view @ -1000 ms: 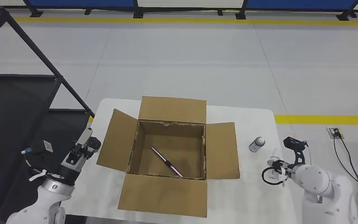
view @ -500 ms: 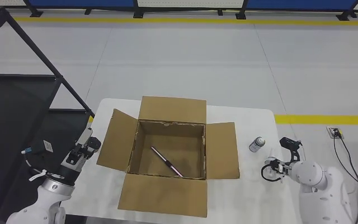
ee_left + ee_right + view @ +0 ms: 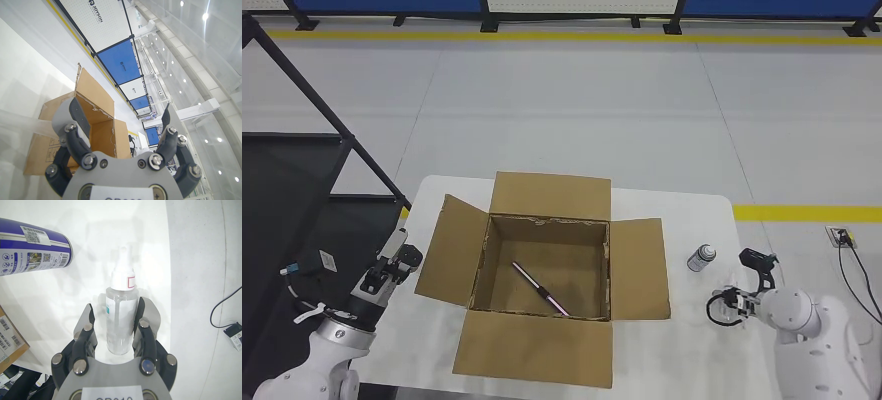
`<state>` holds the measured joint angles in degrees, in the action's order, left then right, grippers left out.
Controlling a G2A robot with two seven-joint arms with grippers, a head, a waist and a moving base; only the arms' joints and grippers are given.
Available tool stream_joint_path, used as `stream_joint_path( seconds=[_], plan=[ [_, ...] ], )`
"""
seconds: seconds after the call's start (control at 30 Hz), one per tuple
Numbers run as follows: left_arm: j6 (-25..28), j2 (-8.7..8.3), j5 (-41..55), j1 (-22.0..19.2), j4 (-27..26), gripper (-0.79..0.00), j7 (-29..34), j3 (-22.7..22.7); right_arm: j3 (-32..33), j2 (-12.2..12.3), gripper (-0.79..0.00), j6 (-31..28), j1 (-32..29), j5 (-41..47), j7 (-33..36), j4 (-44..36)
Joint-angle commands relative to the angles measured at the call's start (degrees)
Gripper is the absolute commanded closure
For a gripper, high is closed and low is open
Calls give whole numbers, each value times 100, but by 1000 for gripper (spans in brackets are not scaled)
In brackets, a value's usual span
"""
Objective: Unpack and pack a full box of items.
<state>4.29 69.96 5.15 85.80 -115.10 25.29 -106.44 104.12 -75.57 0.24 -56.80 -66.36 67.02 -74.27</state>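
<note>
Since the earlier frame, the right gripper (image 3: 115,306) is found shifted slightly inward across the table (image 3: 692,340), towards the box (image 3: 547,200). Its fingers (image 3: 140,311) are spread, not clamped. The clear spray bottle (image 3: 121,317) is recorded between them, base towards the palm and white nozzle past the fingertips. A gap is noted at one finger; contact at the other cannot be confirmed. Beyond the fingertips and off to one side, a blue spray can (image 3: 34,251) is seen, apart from the bottle. The left gripper (image 3: 121,109) is held with fingers released and nothing between them. The open cardboard box is observed beyond its fingertips. A pen (image 3: 539,288) is noted on the box floor, well away from both sets of fingers.
</note>
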Motion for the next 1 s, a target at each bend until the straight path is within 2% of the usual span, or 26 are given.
stream_joint_path(
  seconds=[0.0, 0.2, 0.37, 0.57, 0.6, 0.63, 0.67, 0.83, 0.97],
  plan=[
    [0, 0, 0, 0, 0, -785, 0, 0, -24, 12, -468, 34, -38, 22, -29, -58],
    [0, 0, 0, 0, 0, -785, 0, 0, -118, 43, -539, 141, -167, 89, -40, -348],
    [0, 0, 0, 0, 0, -785, 0, 0, -114, 85, -690, 187, -243, 138, 30, -524],
    [0, 0, 0, 0, 0, -785, 0, 0, -208, 122, -705, 351, -297, 77, 48, -902],
    [0, 0, 0, 0, 0, -785, 0, 0, -223, 123, -714, 373, -321, 120, 1, -1052],
    [0, 0, 0, 0, 0, -785, 0, 0, -237, 121, -776, 370, -358, 206, -70, -1257],
    [0, 0, 0, 0, 0, -785, 0, 0, -246, 119, -785, 350, -414, 294, -145, -1505],
    [0, 0, 0, 0, 0, -785, 0, 0, -631, 97, -785, 345, -706, 454, -359, -3157],
    [24, 0, 13, 30, -4, -785, -51, -5, -1389, 75, -785, 207, -555, 329, -304, -4030]
  ],
)
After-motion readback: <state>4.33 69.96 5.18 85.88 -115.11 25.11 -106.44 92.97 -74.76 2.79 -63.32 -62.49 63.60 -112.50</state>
